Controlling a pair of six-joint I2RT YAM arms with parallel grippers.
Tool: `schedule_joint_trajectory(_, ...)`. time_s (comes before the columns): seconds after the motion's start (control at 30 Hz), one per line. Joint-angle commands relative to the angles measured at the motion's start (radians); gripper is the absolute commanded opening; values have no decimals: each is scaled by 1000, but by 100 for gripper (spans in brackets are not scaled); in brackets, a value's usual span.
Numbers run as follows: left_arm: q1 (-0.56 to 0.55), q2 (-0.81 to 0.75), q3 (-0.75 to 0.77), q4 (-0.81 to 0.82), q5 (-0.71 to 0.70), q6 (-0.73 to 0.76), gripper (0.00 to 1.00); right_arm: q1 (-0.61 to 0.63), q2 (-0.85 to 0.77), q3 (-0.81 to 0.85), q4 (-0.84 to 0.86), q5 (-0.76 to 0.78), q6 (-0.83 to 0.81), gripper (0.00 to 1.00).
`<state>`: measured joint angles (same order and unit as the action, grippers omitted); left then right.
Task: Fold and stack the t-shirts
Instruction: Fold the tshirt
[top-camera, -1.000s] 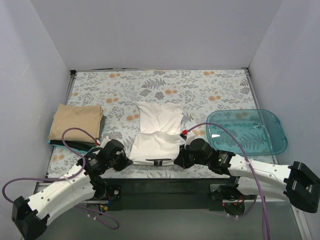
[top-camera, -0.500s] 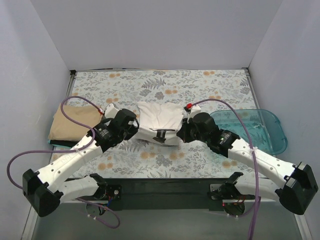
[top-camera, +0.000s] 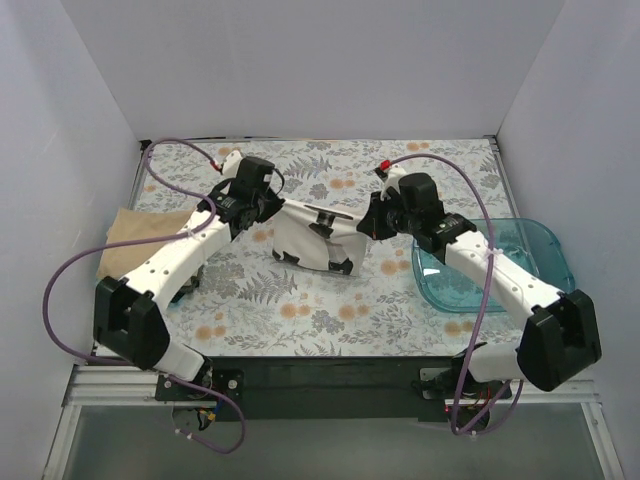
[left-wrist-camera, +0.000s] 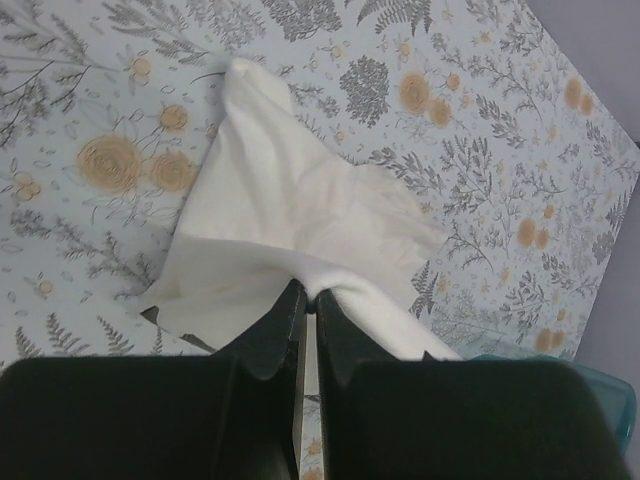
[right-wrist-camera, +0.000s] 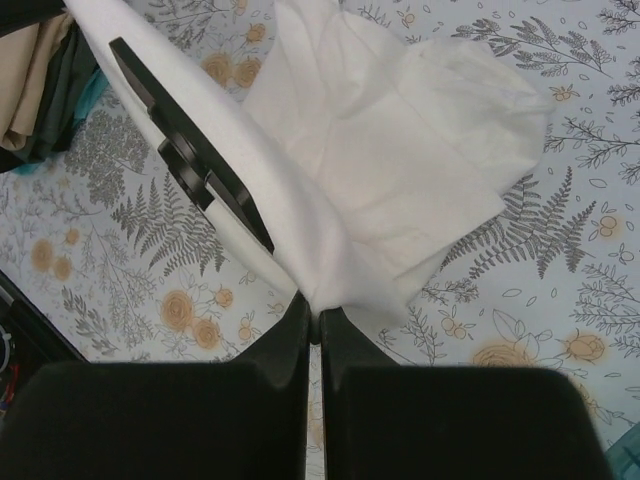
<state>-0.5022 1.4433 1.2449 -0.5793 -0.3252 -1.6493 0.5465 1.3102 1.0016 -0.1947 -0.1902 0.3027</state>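
Note:
The white t-shirt (top-camera: 315, 238), with black marks on it, hangs stretched between my two grippers above the middle of the table. My left gripper (top-camera: 268, 205) is shut on its left edge; the left wrist view shows the cloth (left-wrist-camera: 300, 225) pinched at my left gripper (left-wrist-camera: 307, 295). My right gripper (top-camera: 370, 222) is shut on its right edge; the right wrist view shows the cloth (right-wrist-camera: 400, 170) pinched at my right gripper (right-wrist-camera: 312, 318). The tan t-shirt (top-camera: 135, 240) lies folded at the table's left side, partly hidden by my left arm.
A translucent blue tub (top-camera: 500, 265) stands at the right, partly under my right arm. The floral tablecloth (top-camera: 300, 310) covers the table. Dark cloth lies under the tan shirt (right-wrist-camera: 45, 60). White walls close in on three sides.
Both grippers have carried the white t-shirt from the near edge up and towards the back of the table. The shirt now hangs stretched between them, with part of it still on the table.

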Motion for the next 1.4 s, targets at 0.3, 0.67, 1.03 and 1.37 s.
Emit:
schedule_joint_trajectory(0.3, 100, 302, 289, 35, 69, 155, 0, -160, 270, 247, -3, -199, -73, 1)
schedule_joint_trajectory(0.67, 160, 508, 436, 36, 146, 212, 0, -234, 509, 379, -3, -270, -115, 1)
schedule_joint_trajectory(1.03, 214, 683, 548, 44, 230, 249, 16, -293, 739, 572, -11, -330, -117, 35)
schedule_joint_trajectory(1.37, 225, 493, 344, 55, 316, 255, 89, -284, 548, 499, -63, -325, -155, 98)
